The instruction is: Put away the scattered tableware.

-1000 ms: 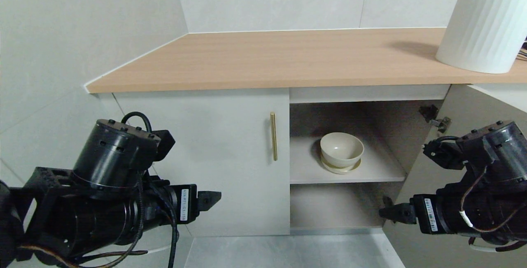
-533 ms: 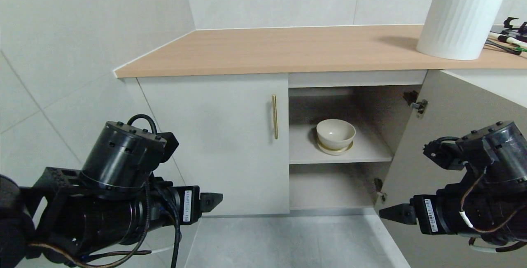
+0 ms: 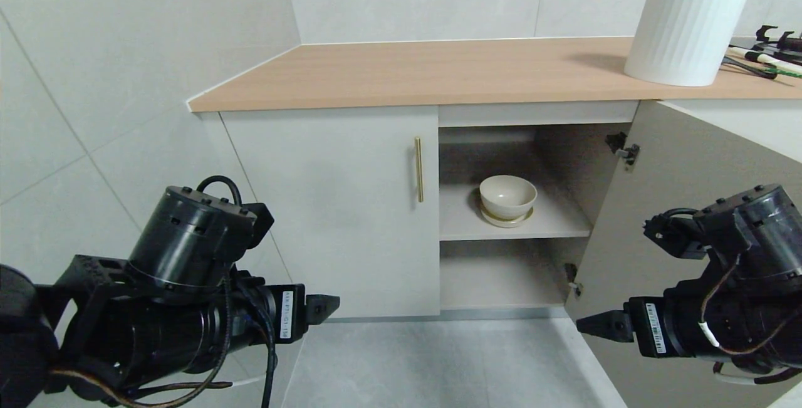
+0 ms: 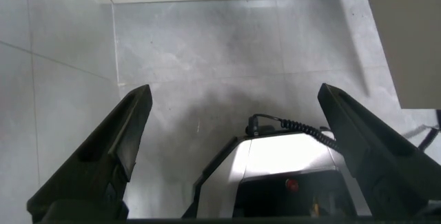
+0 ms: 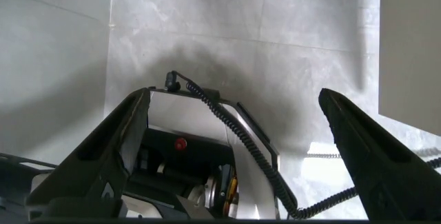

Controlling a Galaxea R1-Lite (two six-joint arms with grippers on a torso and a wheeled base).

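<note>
With left pincer (image 3: 321, 308) and right pincer (image 3: 592, 325) both spread empty and the bowl (image 3: 507, 195) stacked on a saucer (image 3: 506, 220) on the cabinet shelf (image 3: 554, 227), risks bumping the open door (image 3: 658, 207) close by the right one.

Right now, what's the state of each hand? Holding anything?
Left hand: open, holding nothing.
Right hand: open, holding nothing.

Glossy ceramic bowl (image 3: 508, 195), wood-grain countertop (image 3: 438, 69), brass handle (image 3: 418, 169)
</note>
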